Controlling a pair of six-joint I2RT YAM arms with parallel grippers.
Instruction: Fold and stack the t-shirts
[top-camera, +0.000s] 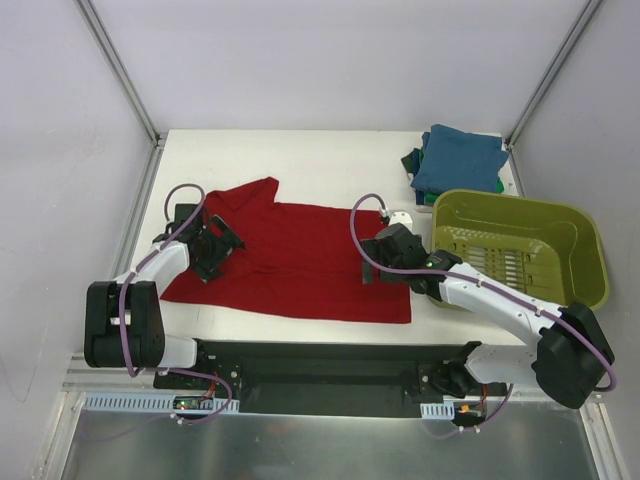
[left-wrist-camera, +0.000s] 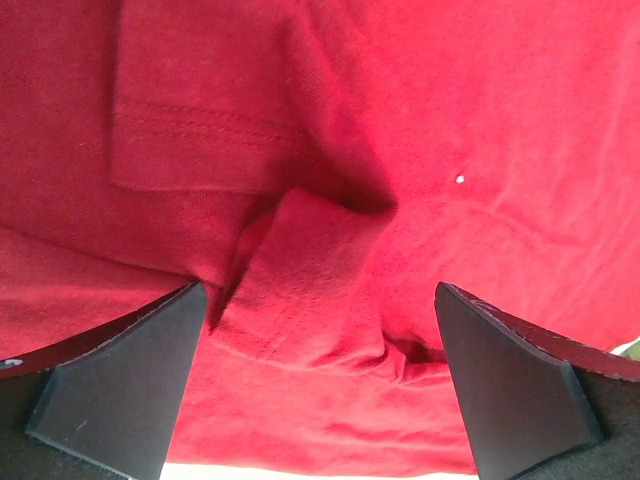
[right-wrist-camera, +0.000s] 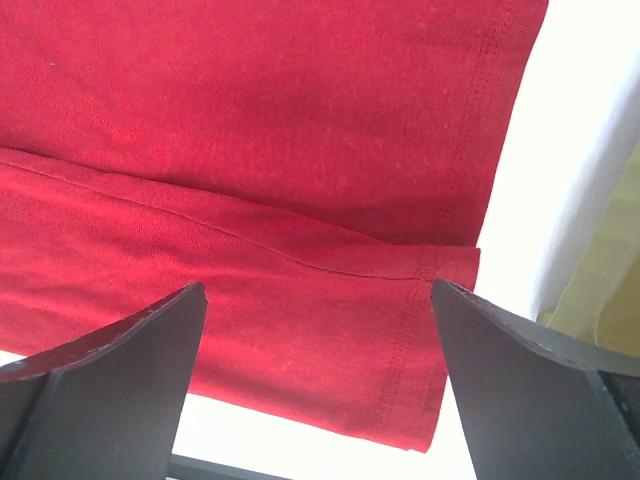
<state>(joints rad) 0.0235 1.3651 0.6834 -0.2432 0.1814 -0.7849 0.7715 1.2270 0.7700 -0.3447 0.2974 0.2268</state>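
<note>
Spread open over the dark red t-shirt (top-camera: 300, 262), left gripper (left-wrist-camera: 318, 300) at the sleeve (left-wrist-camera: 200, 120), right gripper (right-wrist-camera: 315, 300) at the hem (right-wrist-camera: 412, 335); pinch both layers squarely before you fold.

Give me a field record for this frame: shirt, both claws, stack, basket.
red shirt: spread on the table, not yet stacked
left claw: open, over a bunched sleeve at the shirt's left end
right claw: open, over the hem corner at the shirt's right end
folded stack: teal-blue on top, green beneath, far right corner
basket: olive-green, right side, in front of the stack
</note>
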